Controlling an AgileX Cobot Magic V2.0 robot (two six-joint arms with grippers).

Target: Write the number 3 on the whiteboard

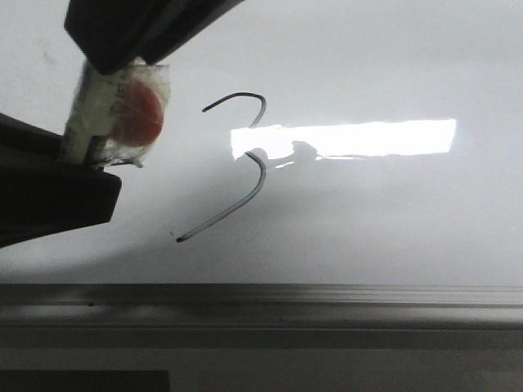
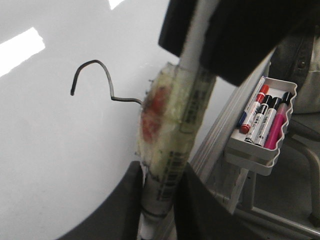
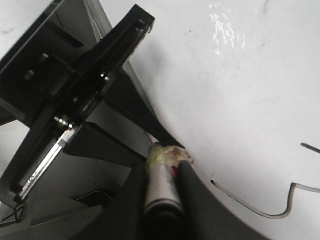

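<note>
Much of the front view's upper left is filled by dark, blurred gripper parts, cut off by the frame edges. Between them sits a white marker wrapped in clear tape with a red patch (image 1: 114, 110), its tip hidden. Which arm holds it cannot be read from this view alone.

The left wrist view shows the left gripper (image 2: 165, 200) closed on that taped marker (image 2: 172, 135), the black fingers pressing its barrel from both sides at the lower centre of the frame. The marker hides the lower half of the thin black-grey hand-drawn number 3 (image 2: 97, 75); only the upper curl shows.

The front view shows the whole slanted number 3 (image 1: 245, 163) at centre left of the large glossy white whiteboard (image 1: 392, 220), crossing the end of a bright rectangular light reflection (image 1: 359, 137). A grey metal rail (image 1: 261, 306) runs along the bottom.

Only the left wrist view shows a white plastic tray of spare markers (image 2: 262, 130) at the right.

In the right wrist view the right gripper's own fingers are close around the taped marker's barrel; the number's long tail (image 3: 255, 202) lies at the lower right.
</note>
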